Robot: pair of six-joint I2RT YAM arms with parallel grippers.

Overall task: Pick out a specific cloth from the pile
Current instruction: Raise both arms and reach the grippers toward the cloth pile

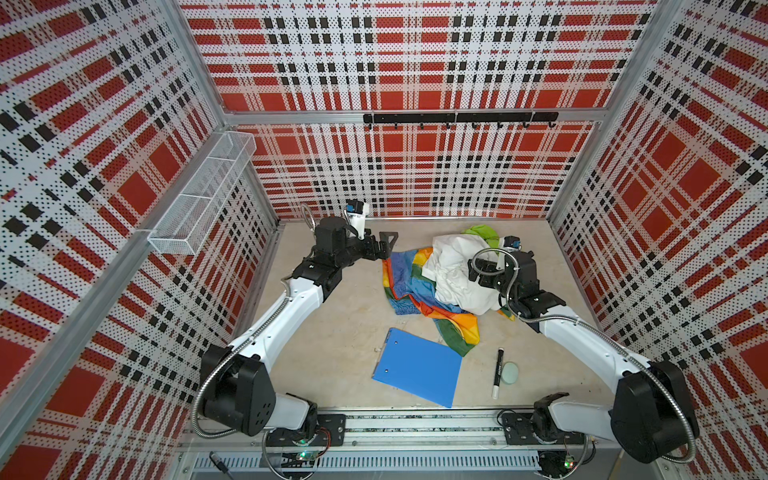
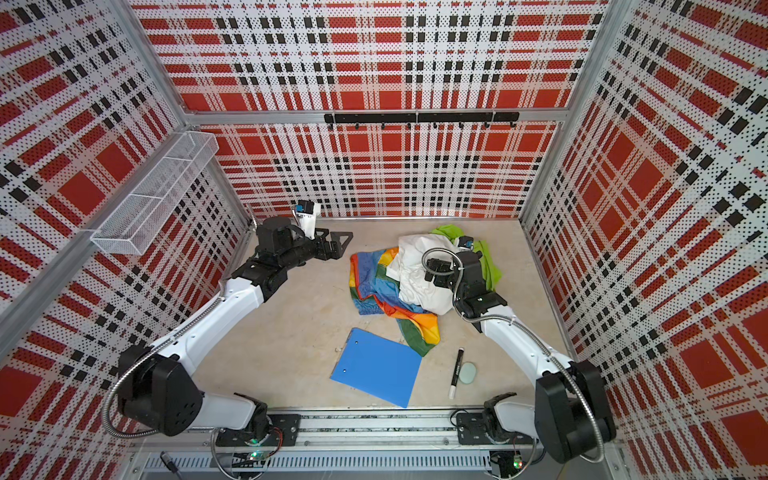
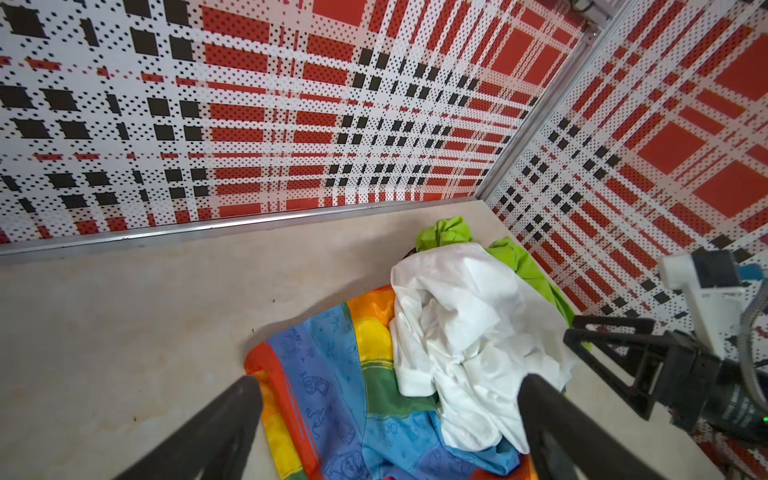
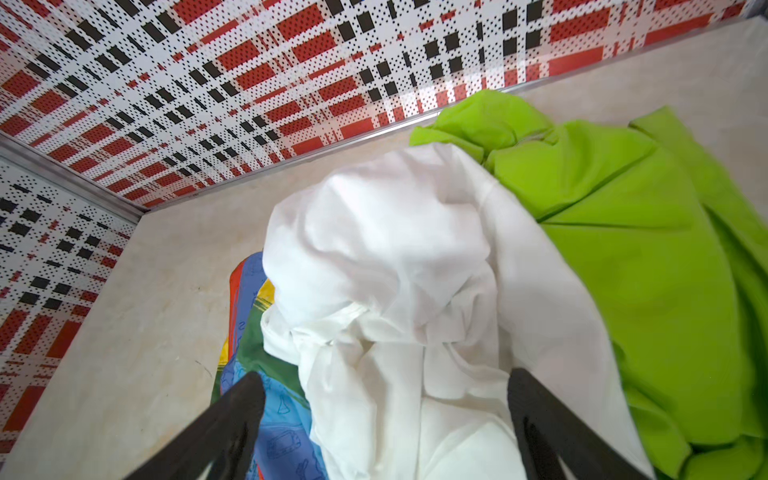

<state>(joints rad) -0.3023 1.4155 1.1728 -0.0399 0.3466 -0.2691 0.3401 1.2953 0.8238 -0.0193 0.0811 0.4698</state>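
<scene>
The tabletop (image 1: 332,332) carried the pile (image 1: 449,278) of 3 cloths, right of centre in both top views. The cloth (image 1: 405,282), rainbow-striped, spread out from under the white cloth (image 1: 453,266) toward the left and lower centre of the frame. Its long axis slanted from upper left to lower right. The left hand (image 1: 388,248), jaws wide and empty, hovered just beside the cloth's bare upper-left edge. It was nearer than the right hand (image 4: 384,380), also wide, which hung over the white cloth.
</scene>
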